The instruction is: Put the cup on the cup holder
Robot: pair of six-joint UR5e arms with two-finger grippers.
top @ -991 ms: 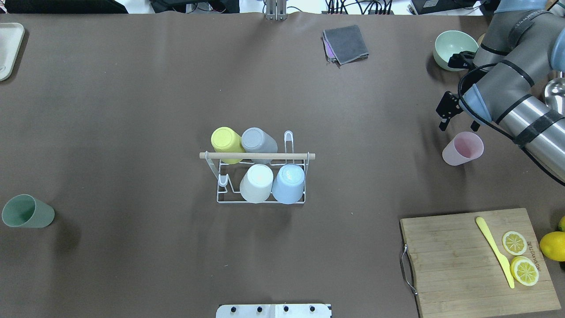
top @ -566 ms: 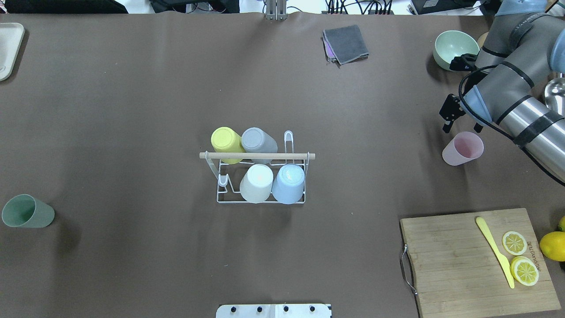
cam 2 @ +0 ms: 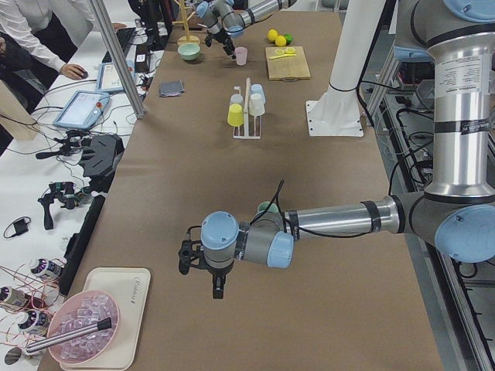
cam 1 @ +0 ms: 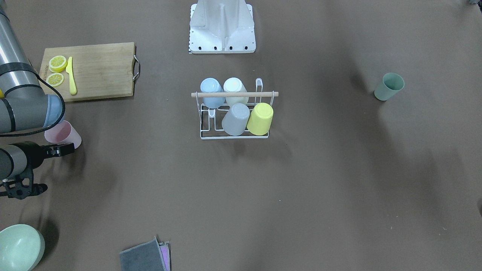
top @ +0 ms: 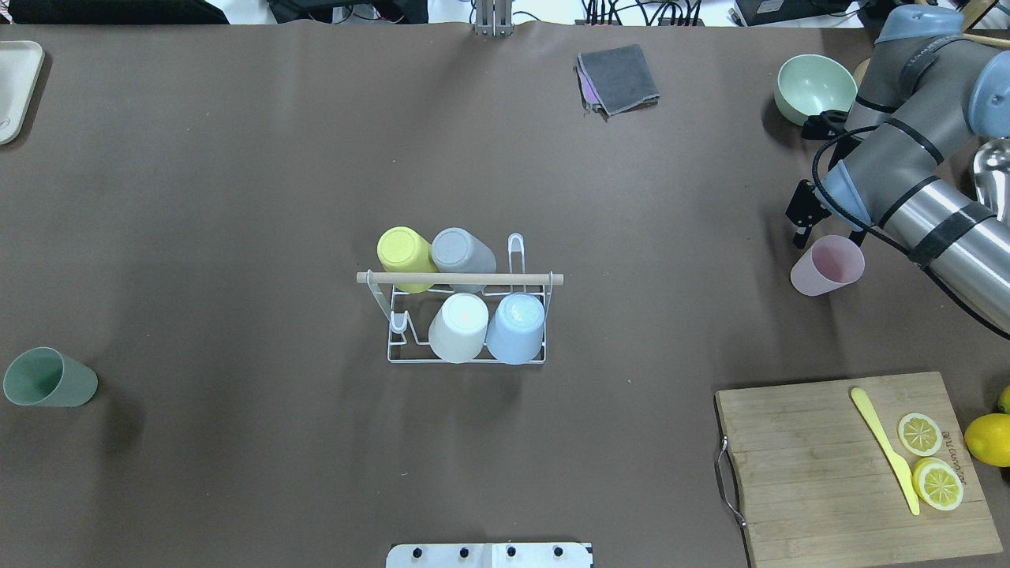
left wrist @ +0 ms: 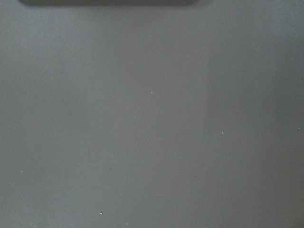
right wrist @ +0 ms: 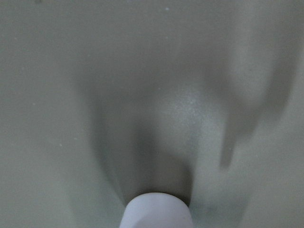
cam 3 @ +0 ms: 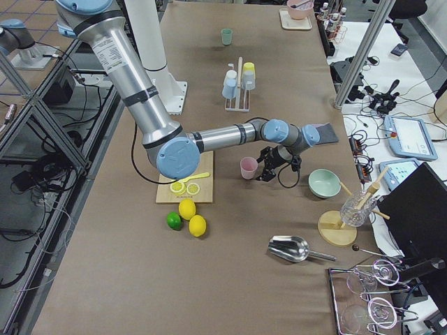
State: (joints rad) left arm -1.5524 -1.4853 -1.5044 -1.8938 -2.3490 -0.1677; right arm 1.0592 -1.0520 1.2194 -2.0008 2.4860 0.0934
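Observation:
The white wire cup holder [top: 536,278] with a wooden dowel handle stands mid-table and also shows in the front view [cam 1: 263,94]. Yellow, grey, white and blue cups sit upside down on it. A pink cup [top: 827,266] stands upright at the right, seen too in the front view [cam 1: 63,134]. My right gripper [top: 826,225] is open just behind the pink cup, fingers spread, holding nothing. The right wrist view shows only the cup's base end and side. A green cup [top: 49,378] stands far left. My left gripper [cam 2: 218,284] hovers near it; I cannot tell its state.
A cutting board [top: 813,473] with lemon slices and a yellow knife lies front right, a whole lemon [top: 990,439] beside it. A green bowl [top: 814,87] and a grey cloth [top: 619,79] sit at the back. A tray [top: 16,87] is at the back left.
My right gripper has moved closer to the pink cup, its fingers now just behind the rim. The cups and holder have not moved.

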